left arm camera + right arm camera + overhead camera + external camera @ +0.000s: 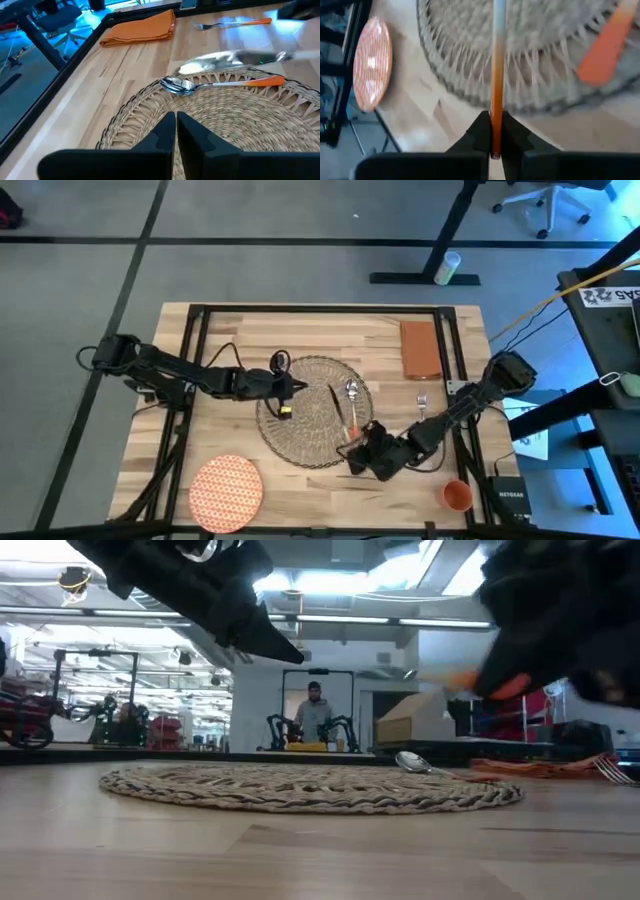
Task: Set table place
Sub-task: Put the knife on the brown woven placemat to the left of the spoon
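Over woven placemat (312, 412) edge: right gripper (494, 145) clamps orange-handled knife (496, 75); left gripper (176, 131) closed, empty

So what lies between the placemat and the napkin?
In the high view, only bare table planks separate the placemat from the napkin. The left wrist view shows that bare stretch too; the fork lies off to the side.

grey floor (300, 220) with dark seams, white office chair (548, 202), black desk leg (440, 250), person (314, 712) standing far behind in the room
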`<state>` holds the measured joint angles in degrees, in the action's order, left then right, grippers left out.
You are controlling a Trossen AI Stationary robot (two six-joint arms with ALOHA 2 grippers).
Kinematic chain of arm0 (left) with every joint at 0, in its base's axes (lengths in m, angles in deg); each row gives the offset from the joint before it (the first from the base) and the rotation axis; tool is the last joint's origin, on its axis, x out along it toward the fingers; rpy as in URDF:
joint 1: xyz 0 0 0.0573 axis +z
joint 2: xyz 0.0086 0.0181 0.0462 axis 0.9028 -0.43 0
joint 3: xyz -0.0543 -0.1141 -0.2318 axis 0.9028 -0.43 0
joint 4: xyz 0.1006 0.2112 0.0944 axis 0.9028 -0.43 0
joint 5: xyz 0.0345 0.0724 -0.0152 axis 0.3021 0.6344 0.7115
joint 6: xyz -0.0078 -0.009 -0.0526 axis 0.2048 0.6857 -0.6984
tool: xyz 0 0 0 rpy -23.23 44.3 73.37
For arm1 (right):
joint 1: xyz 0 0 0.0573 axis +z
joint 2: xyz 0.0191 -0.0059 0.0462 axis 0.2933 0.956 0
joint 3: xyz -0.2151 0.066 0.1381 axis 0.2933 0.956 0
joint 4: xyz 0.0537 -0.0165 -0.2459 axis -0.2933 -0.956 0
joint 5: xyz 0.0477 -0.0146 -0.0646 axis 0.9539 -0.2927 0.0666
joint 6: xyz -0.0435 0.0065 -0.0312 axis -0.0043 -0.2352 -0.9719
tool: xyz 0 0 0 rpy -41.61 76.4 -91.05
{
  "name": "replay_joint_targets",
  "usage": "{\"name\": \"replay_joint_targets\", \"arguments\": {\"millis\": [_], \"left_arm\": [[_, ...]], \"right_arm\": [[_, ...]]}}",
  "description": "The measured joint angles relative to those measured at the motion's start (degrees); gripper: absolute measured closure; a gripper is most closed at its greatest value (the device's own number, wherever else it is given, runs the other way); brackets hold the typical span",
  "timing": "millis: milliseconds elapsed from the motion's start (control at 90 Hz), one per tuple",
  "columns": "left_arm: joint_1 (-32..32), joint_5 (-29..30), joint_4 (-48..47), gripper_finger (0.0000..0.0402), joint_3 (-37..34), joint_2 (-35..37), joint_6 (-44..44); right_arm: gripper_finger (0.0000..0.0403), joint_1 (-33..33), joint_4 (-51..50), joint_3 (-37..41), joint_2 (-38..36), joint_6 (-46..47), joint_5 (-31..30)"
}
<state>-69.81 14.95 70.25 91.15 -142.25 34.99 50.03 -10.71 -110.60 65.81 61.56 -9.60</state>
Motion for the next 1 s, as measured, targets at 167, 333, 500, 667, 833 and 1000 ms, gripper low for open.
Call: {"name": "replay_joint_targets", "arguments": {"millis": [167, 333, 500, 667, 833, 1000], "left_arm": [[-0.04, 0.0, 0.01, 0.0402, 0.0, 0.0, -0.24], [-0.04, 0.0, -0.3, 0.0402, 0.0, 0.0, -0.31], [-0.04, 0.0, -0.31, 0.0402, 0.0, 0.0, -0.3], [-0.04, 0.0, -0.3, 0.0402, 0.0, 0.0, -0.28], [-0.04, 0.0, -0.29, 0.0402, 0.0, 0.0, -0.25], [-0.04, 0.0, -0.32, 0.0402, 0.0, 0.0, -0.22]], "right_arm": [[0.0402, -2.8, 6.42, -0.02, 3.44, -1.13, -0.86], [0.0402, -3.09, 10.25, -0.04, 6.53, 1.07, -3.25], [0.0402, -3.0, 13.64, -0.04, 8.04, 2.0, -1.67], [0.0385, -3.07, 12.98, -0.04, 8.03, 3.05, -2.8], [0.0347, -3.13, 11.46, -0.04, 8.02, 3.81, -3.3], [0.032, -3.13, 11.65, -0.04, 8.02, 4.03, -3.46]]}}
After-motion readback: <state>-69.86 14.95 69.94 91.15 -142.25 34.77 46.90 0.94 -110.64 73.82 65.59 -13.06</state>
